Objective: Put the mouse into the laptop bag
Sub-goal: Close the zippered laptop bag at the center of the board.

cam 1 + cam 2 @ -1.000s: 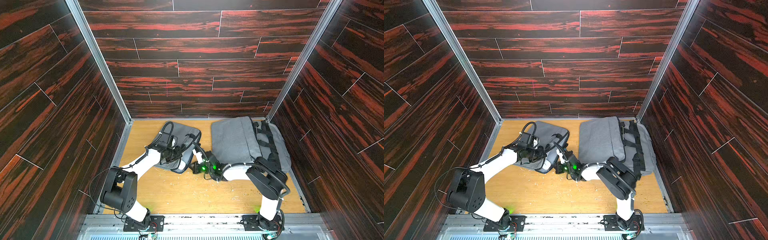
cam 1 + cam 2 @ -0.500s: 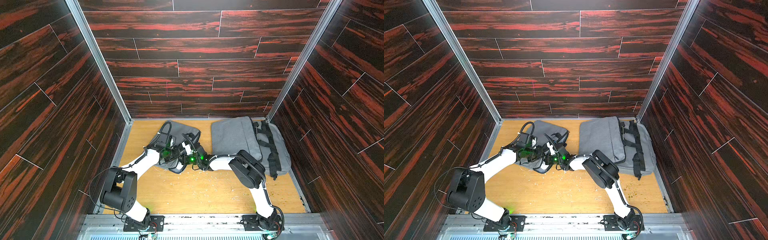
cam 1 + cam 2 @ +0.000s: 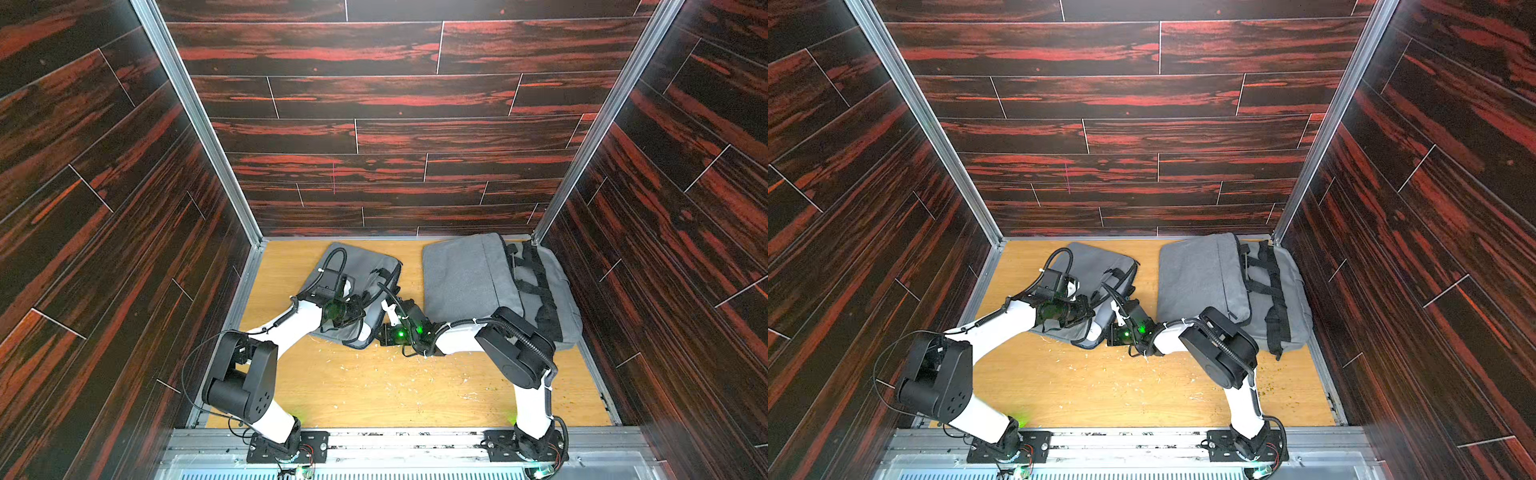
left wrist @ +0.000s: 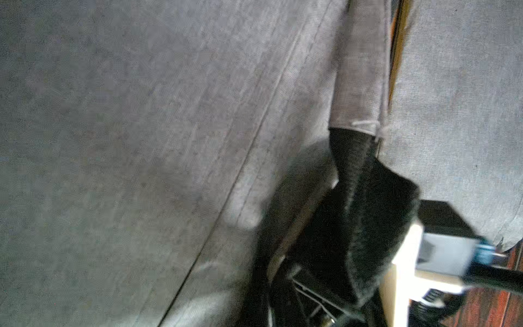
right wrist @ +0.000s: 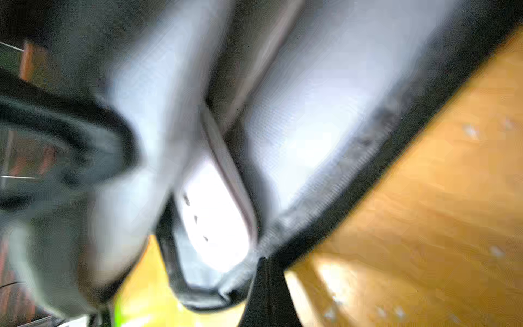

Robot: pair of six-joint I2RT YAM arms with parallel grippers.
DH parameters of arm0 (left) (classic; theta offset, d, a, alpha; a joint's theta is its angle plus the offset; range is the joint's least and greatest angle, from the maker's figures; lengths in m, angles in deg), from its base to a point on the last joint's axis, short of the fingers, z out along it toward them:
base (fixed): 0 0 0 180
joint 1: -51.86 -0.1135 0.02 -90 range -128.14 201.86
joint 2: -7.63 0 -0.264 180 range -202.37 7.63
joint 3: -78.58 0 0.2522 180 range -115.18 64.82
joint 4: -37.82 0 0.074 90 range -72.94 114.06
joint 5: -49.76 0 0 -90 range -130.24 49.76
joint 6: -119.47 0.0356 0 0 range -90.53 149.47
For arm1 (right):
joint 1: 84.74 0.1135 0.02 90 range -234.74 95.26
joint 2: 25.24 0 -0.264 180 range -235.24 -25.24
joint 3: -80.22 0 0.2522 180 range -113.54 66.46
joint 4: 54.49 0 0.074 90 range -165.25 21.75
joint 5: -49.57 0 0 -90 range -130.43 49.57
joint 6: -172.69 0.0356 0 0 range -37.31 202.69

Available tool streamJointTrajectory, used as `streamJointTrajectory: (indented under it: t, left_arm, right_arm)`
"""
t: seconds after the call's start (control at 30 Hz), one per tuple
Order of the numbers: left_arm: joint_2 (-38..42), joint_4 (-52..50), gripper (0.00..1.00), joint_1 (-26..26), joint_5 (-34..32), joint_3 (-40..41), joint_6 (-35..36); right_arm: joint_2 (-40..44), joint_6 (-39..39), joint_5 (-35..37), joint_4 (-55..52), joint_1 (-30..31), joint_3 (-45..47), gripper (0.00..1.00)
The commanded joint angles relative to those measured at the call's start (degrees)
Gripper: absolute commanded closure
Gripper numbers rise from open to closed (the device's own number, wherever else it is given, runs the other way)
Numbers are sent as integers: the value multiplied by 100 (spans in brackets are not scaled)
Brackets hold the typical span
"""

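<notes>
dark red-and-black wood-grain walls (image 3: 395, 137) on three sides, pale wooden floor (image 3: 374, 390) underneath, small white flecks (image 3: 395, 358) scattered near the middle.

two grey bags lie flat toward the back, apart. the larger grey bag (image 3: 461, 278) sits on my right with black straps (image 3: 536, 286) across its top. the smaller grey bag (image 3: 361, 266) sits on my left, and both my arms reach to it.

left gripper (image 3: 358, 311): over the smaller bag's near half in both top views. my left wrist view fills with grey fabric and a black strap (image 4: 353, 175) and does not show my fingers. they are together. cannot tell whether any cloth is pinched between them.

right gripper (image 3: 380, 332): low, at the smaller bag's near corner. fingers pressed together, showing as one dark wedge in my right wrist view, its tip right at the bag's dark trim (image 5: 353, 181). cannot tell whether anything is caught there.

mouse: not identified for certain. a white rounded shape (image 5: 212, 220) with a few dark specks sits inside the open corner of the smaller bag, ringed by the trim. it is too blurred to name. a white patch shows at that same corner in both top views.
</notes>
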Motion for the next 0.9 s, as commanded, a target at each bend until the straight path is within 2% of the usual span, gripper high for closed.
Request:
streamJointTrajectory:
  t: [0.0, 0.2, 0.27, 0.37, 0.4, 0.43, 0.47, 0.53, 0.57, 0.63, 0.7, 0.77, 0.87]
  left_arm:
    - [-1, -51, 100, 33, 205, 106, -70]
    - [-93, 105, 100, 27, 224, 243, -134]
    - [-171, 124, 100, 33, 244, 241, -129]
    - [-286, -58, 100, 32, 142, 261, -56]
    - [-296, -69, 97, 31, 114, 322, -64]
    - [-278, -59, 88, 26, 86, 432, -79]
    - [-225, -27, 74, 33, 84, 545, -92]
    - [-36, -57, 43, 33, 20, 736, -107]
    - [105, -95, 35, 26, -8, 835, -116]
    - [424, -134, 27, 28, -60, 1056, -201]
    - [754, -172, 25, 36, -130, 1262, -292]
    - [1080, -236, 26, 55, -220, 1452, -388]
    - [1531, -543, 34, 158, -484, 1571, -438]
  right_arm:
    - [-364, 106, -166, 71, 58, -547, 100]
    - [-857, 223, -417, -28, 221, -1316, 100]
    - [-832, 247, -411, -6, 243, -1267, 100]
    - [-363, 139, -178, -94, 111, -785, 100]
    - [-148, 114, -132, -174, 34, -595, 100]
    - [142, 65, -48, -299, -77, -374, 100]
    - [456, -10, 56, -484, -193, -142, 98]
    - [1073, -243, 396, -1021, -410, 195, 82]
    - [1387, -389, 651, -1350, -530, 330, 73]
    - [1874, -616, 1052, -1971, -822, 434, 60]
    - [2100, -713, 1294, -2397, -1232, 348, 49]
    - [1982, -748, 1108, -2553, -1716, 7, 43]
    - [1298, -968, 965, -2644, -2024, -966, 38]
